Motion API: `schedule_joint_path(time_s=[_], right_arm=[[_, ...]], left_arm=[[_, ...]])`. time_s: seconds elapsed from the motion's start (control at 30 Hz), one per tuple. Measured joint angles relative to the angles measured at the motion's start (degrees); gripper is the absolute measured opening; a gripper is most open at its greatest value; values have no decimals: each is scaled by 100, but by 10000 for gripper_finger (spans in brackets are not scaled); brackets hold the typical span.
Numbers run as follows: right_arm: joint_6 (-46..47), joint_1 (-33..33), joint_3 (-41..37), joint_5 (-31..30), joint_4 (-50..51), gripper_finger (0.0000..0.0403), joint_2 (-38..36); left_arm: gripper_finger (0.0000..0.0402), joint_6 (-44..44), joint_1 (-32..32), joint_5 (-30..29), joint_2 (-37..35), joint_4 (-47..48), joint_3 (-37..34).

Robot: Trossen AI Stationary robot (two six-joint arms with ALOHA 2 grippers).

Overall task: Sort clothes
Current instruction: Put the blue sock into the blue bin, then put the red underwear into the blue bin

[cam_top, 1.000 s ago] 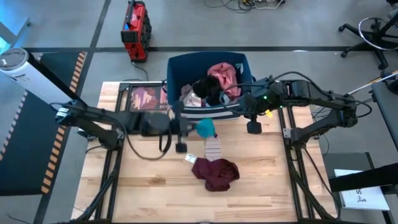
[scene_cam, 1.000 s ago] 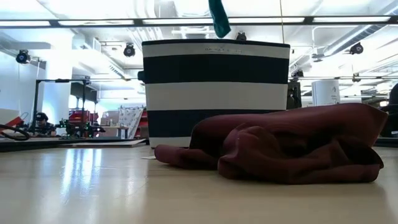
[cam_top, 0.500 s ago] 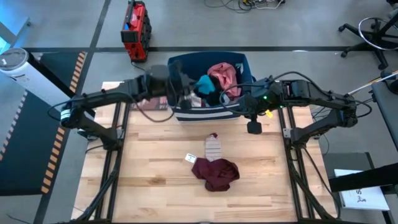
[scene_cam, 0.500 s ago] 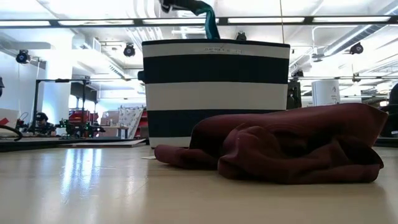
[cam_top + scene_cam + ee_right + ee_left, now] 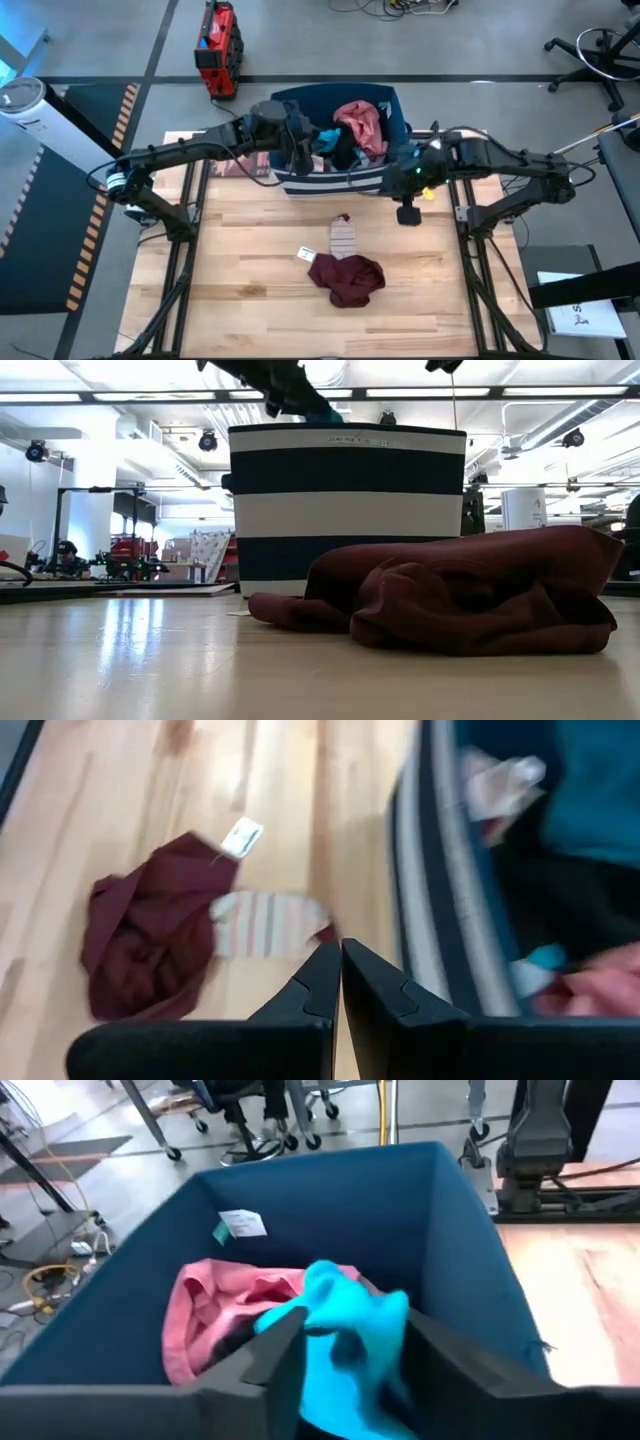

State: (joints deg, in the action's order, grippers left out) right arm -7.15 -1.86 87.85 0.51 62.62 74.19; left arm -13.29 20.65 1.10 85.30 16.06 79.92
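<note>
We note the left pincer (image 5: 345,1365) poised over the open top of the dark blue bin (image 5: 460,1220), its fingers (image 5: 270,1350) spread apart with the teal piece (image 5: 350,1340) between them; whether they press on the fabric we cannot tell. From above, the left pincer (image 5: 305,150) sits at the bin's left inner edge, the teal piece (image 5: 328,137) just beside it over the bin (image 5: 300,100). Inside the bin we see a pink garment (image 5: 360,120) and a black piece (image 5: 343,150); the wrist view shows the pink garment (image 5: 215,1310) lying under the teal piece. The right pincer (image 5: 338,982) has its fingers pressed together and holds nothing; in the high view the right pincer (image 5: 408,213) hangs over the desk (image 5: 240,280) just off the bin's right front corner. On the desk, in front of the bin, lie a striped piece (image 5: 343,236) and, touching it on the near side, a crumpled maroon garment (image 5: 346,280), with a small white tag (image 5: 306,254) beside them. The low view shows the maroon garment (image 5: 470,595) heaped before the striped bin wall (image 5: 345,510).
</note>
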Motion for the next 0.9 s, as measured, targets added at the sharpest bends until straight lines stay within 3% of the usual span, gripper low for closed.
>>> schedule_joint_path(time_s=[0.23, 0.47, 0.7, 0.9], right_arm=[[488, 884, -1008, 5, -817, 0, -15], [1188, 1641, -2188, -4, -1992, 0, -26], [1939, 2094, -3344, -9, -3219, 10, -28], [2378, 2371, -4166, -5, -4148, 58, -19]], left_arm=[[225, 34, -135, 2, -18, 134, -223], [279, 159, -149, -194, -39, 506, -247], [295, 43, -181, -636, -80, 1075, -252], [281, 43, -239, -615, -252, 1090, -342]])
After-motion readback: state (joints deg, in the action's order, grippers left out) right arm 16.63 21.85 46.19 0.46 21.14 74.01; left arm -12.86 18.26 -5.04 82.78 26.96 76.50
